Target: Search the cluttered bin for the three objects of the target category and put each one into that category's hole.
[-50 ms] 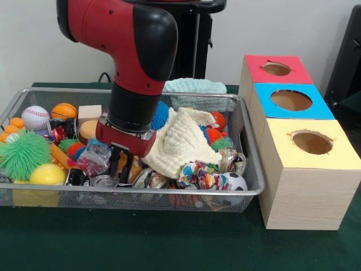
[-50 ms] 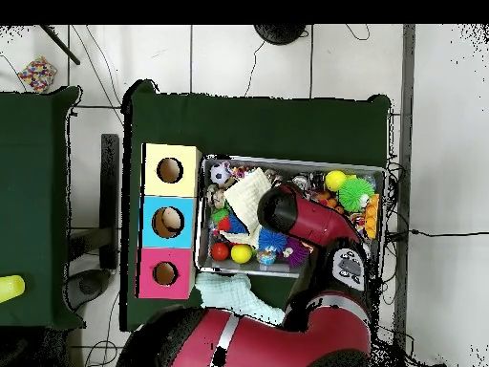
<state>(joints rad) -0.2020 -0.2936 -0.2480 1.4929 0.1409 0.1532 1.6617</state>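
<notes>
Searching: gripper [image 1: 125, 164] sits low at centre-left of the bin [image 1: 251, 169], among clutter.
Fingers: open or closed, cannot tell.
Holes: red [image 1: 276, 68], blue [image 1: 291, 100], yellow [image 1: 312, 142] look empty; all three objects seemingly remain.

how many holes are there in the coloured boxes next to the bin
3, one in each box top: the red box's hole is farthest back, the blue box's hole sits in the middle, and the yellow box's hole is nearest the camera. None looks hidden.
</notes>
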